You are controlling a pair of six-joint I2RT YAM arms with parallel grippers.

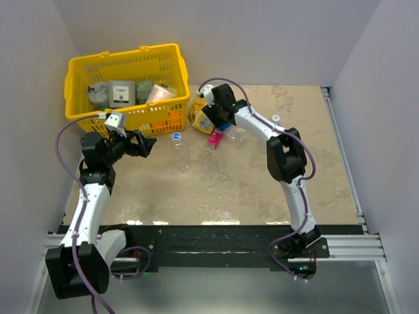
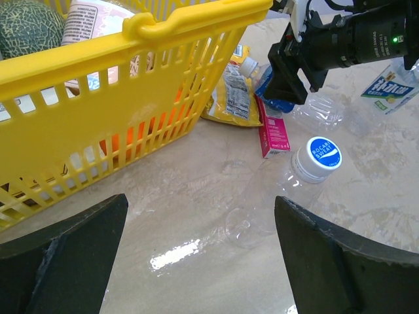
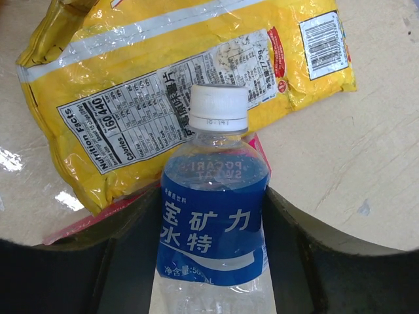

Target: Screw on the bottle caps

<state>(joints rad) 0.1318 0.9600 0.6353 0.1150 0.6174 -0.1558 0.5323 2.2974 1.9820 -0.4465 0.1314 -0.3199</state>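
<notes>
Bottle caps: the whitish cap (image 3: 218, 108) sits on the blue-labelled bottle (image 3: 213, 242), which lies between the jaws of the right gripper (image 3: 211, 196); firm contact cannot be confirmed. Left gripper (image 2: 200, 199) spread, empty. Recommend: clamp the body squarely, then twist the cap with the left.

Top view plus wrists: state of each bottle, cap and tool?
right tool: straddling blue-label bottle, grip unclear
blue-label bottle: lying, white cap on
left tool: open, empty
blue-capped bottle: cap on
whitish cap: on blue-label bottle
yellow basket: upright, loaded
</notes>
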